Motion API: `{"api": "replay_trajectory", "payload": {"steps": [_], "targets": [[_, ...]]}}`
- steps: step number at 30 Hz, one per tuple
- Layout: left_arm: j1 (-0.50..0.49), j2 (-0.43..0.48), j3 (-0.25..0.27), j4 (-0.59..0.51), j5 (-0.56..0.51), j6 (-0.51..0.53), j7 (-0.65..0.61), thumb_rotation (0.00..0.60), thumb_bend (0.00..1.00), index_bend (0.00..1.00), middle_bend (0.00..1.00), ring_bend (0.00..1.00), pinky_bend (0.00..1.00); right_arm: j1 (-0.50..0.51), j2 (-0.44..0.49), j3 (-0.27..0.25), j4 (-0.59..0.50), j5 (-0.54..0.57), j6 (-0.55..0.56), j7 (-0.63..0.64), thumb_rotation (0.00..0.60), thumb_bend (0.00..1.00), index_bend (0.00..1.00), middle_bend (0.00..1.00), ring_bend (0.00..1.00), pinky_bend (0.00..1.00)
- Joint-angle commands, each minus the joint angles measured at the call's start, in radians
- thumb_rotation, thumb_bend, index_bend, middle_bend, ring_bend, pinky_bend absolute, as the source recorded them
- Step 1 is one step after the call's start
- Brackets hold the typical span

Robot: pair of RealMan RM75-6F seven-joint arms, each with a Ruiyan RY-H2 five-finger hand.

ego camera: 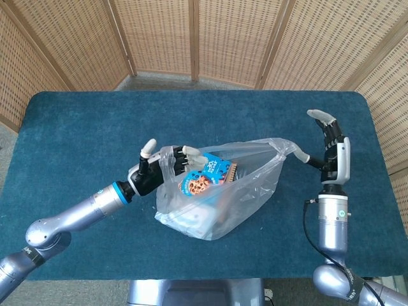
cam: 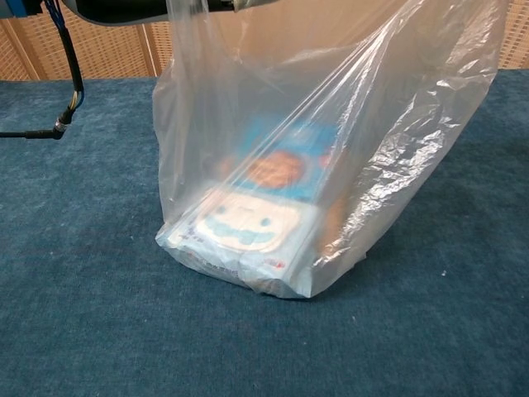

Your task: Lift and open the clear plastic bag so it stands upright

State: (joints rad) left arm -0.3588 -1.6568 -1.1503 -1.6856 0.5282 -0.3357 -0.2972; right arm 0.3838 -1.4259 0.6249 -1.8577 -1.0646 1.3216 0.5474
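My left fingers (ego camera: pixel 189 155) hook the bag (ego camera: pixel 220 191) rim; my right thumb hooks the far handle, other fingers spread. The bag stands on the surface (ego camera: pixel 83 134), mouth stretched. Next I judge: widen gently, then release.

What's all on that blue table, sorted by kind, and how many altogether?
Clear plastic bag: 1
Blue cookie packet: 1
White packet with a cartoon face: 1
Total: 3

Bag (ego camera: pixel 220 197) mid-table (ego camera: pixel 76 127) btwn hands; snack packs (cam: pixel 248 227) inside.
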Motion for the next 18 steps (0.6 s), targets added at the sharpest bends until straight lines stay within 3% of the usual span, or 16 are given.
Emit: {"api": "replay_trajectory", "payload": {"steps": [1, 7, 18], "targets": [[-0.005, -0.001, 0.009, -0.007, 0.021, 0.004, 0.031, 0.0, 0.12, 0.23, 0.26, 0.14, 0.12, -0.002, 0.004, -0.002, -0.003, -0.002, 0.003, 0.001, 0.546, 0.06, 0.26, 0.26, 0.13, 0.09], [-0.007, 0.004, 0.018, -0.005, 0.032, 0.004, 0.054, 0.0, 0.12, 0.17, 0.23, 0.13, 0.12, -0.01, 0.014, -0.012, -0.008, -0.002, 0.003, 0.006, 0.545, 0.06, 0.26, 0.25, 0.13, 0.09], [-0.063, 0.027, 0.057, -0.013, 0.064, 0.034, 0.076, 0.0, 0.12, 0.16, 0.23, 0.12, 0.12, -0.001, 0.031, -0.003, -0.019, 0.001, 0.0, 0.005, 0.544, 0.06, 0.26, 0.25, 0.12, 0.09]]}}
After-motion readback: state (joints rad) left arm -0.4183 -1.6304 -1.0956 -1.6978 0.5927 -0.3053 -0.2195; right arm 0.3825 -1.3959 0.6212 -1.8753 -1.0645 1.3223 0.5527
